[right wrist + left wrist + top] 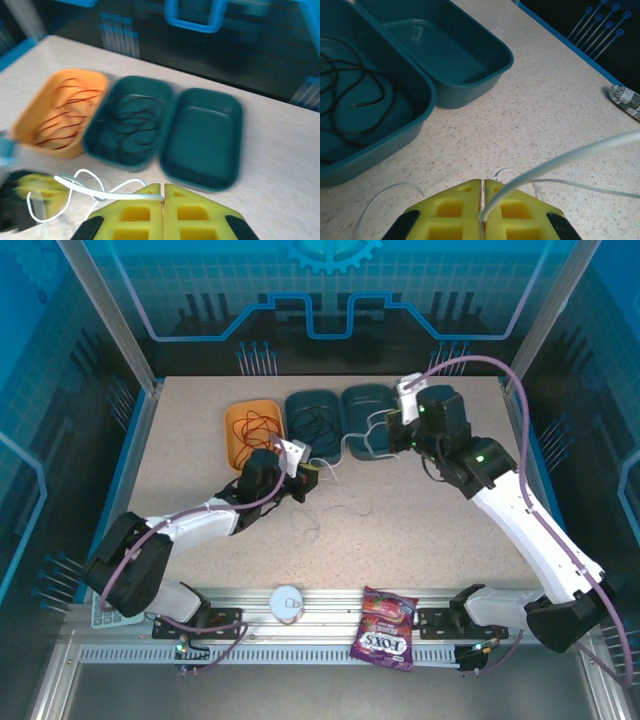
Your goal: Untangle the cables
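Observation:
A thin white cable (343, 448) runs between my two grippers, and its slack hangs in loose loops (316, 524) in the air. My left gripper (484, 182) is shut on the white cable (570, 156), which leaves the yellow fingers up and to the right. My right gripper (164, 186) is shut on the same cable (100, 192), which trails off to the left. A black cable (131, 125) is coiled in the middle teal tray (313, 420). A red cable (62, 112) lies in the orange tray (250, 430). From above, the left gripper (305, 477) sits below the trays and the right gripper (385, 432) over the right teal tray.
The right teal tray (202, 137) holds nothing. On the front rail lie a purple candy bag (385, 628) and a white tape roll (286, 601). A small wrapped item (626, 100) lies near the table's blue edge. Glass walls enclose the table.

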Robot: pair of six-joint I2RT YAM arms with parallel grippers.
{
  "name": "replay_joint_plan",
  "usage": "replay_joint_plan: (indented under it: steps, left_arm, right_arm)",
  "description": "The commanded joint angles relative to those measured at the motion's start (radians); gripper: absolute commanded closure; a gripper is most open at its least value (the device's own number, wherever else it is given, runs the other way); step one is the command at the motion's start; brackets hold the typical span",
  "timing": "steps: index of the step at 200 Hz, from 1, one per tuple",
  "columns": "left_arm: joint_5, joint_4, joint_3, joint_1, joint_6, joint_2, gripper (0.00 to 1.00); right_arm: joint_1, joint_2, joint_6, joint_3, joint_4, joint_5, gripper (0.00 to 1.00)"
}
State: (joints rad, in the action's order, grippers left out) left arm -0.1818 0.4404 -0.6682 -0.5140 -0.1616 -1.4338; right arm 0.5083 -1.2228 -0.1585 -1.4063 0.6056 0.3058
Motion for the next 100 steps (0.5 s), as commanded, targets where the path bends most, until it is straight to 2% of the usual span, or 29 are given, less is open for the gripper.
replay_joint_plan:
  steps: [1, 30, 50, 76, 100]
  left_arm:
    - [0.034, 0.04, 0.073, 0.027, -0.034, 0.076, 1.0]
    - [0.053, 0.002, 0.145, 0.061, -0.032, 0.18, 1.0]
    - [0.05, -0.035, 0.164, 0.068, -0.01, 0.259, 1.0]
    - [0.044, -0.114, 0.146, 0.068, 0.004, 0.356, 1.0]
    - [0.018, -0.18, 0.115, 0.068, -0.014, 0.433, 1.0]
  right_arm:
    - [-0.09, 0.054, -0.07, -0.031, 0.11, 0.224, 1.0]
    - [-0.184, 0.12, -0.084, -0.013, 0.111, 0.217, 1.0]
    - [-0.2, 0.123, -0.059, -0.028, 0.098, 0.135, 1.0]
    - [-0.197, 0.059, -0.042, -0.071, 0.079, 0.012, 0.99]
    - [-0.194, -0.039, -0.012, -0.108, 0.038, -0.004, 1.0]
